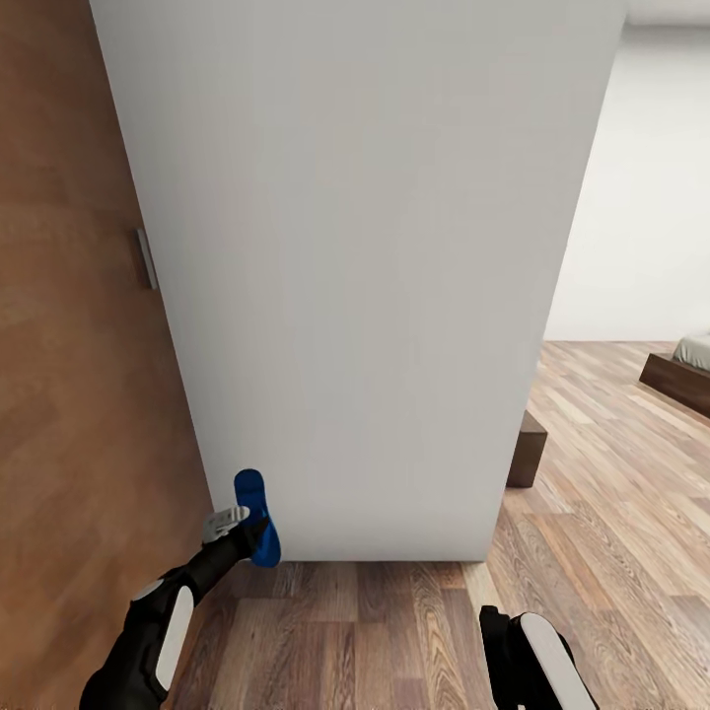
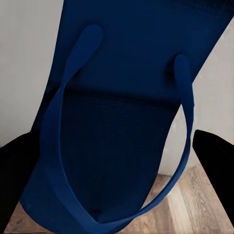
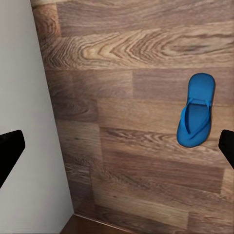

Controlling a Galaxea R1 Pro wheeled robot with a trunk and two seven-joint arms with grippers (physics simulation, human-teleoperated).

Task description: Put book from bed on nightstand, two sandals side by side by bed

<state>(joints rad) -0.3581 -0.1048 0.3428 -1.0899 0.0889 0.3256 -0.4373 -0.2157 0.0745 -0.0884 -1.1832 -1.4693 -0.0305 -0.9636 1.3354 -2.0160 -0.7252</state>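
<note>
While the left pincer (image 1: pixel 247 528) grips one blue sandal (image 1: pixel 258 518) upright by the white wall (image 1: pixel 355 276), the right pincer (image 3: pixel 117 151) hangs wide open, holding nothing, over the second sandal (image 3: pixel 196 111) on the floor (image 3: pixel 131 97). Turn right toward the far bed (image 1: pixel 680 370), carrying the sandal clear of the wall.

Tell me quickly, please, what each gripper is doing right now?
Left gripper: shut on a bright blue flat sandal.
Right gripper: open, holding nothing.
</note>
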